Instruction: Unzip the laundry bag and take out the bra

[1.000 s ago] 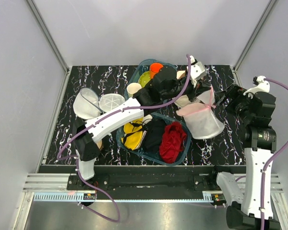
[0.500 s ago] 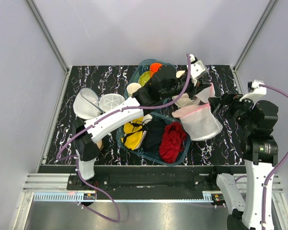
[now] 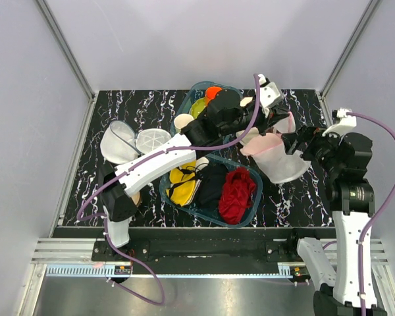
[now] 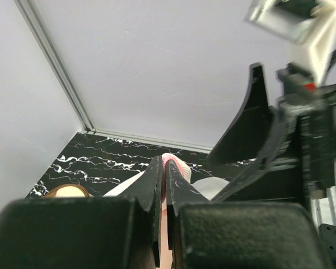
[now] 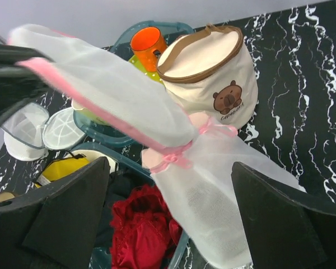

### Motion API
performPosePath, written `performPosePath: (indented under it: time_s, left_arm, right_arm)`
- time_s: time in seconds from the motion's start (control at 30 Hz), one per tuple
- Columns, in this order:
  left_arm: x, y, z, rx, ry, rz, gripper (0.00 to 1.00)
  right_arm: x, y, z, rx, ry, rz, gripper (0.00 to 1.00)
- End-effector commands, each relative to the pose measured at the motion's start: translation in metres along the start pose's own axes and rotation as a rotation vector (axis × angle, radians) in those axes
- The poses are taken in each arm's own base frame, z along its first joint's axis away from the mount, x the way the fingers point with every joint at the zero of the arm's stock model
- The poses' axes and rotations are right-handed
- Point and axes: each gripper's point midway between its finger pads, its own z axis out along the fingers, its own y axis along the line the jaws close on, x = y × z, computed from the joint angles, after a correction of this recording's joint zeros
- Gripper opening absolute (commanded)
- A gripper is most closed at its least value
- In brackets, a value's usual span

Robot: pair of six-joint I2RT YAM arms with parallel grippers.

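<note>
1. Soft white see-through mesh laundry bag (image 3: 280,164) with pink zip trim hangs from the left gripper above the right part of the table, just right of the trays. Its body slumps toward the near right, and the mouth side is raised toward the middle.
2. In the right wrist view the bag's top flap (image 5: 109,84) is stretched up and to the left. The pink trim bunches where the flap meets the body.
3. Pale pink soft padded bra (image 5: 198,119): only a small rounded bit shows at the bag's mouth, behind the trim. The rest is hidden, so it appears to be inside the bag.
4. Left gripper (image 4: 163,168): jaws nearly closed, pinching the pink trim edge of the bag.
5. Right gripper (image 5: 171,165): jaws spread wide, black fingers (image 5: 61,218) on either side of the view. It points at the bag's mouth; contact cannot be told.
6. Cream cylindrical fabric basket (image 5: 207,73) with a brown rim and an animal print stands upright just behind the bag.
7. Orange plastic cup (image 3: 214,92) sits in the far teal tray.
8. Crumpled red cloth (image 3: 237,192) lies in the near clear teal plastic tray (image 3: 166,196), beside dark and yellow items.
9. Plain white mesh pouch (image 3: 117,141) and round mesh disc (image 3: 153,139) lie side by side, on the left of the black marbled table (image 3: 151,108).
</note>
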Motion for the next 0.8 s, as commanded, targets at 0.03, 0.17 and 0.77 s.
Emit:
performPosePath:
  time_s: [0.03,0.17,0.77]
  left_arm:
    - [-0.083,0.001,-0.023,-0.019,-0.210,0.050,0.00]
    - [-0.085,0.000,-0.026,-0.019,-0.222,0.040,0.00]
    - [-0.072,0.057,-0.036,-0.177,-0.135,-0.154,0.99]
  right_arm:
    - [0.005,-0.002,0.030,-0.038,0.014,0.054,1.00]
    - [0.000,-0.002,0.041,-0.038,-0.008,0.132,0.95]
    - [0.000,0.024,0.044,-0.185,-0.022,0.262,0.00]
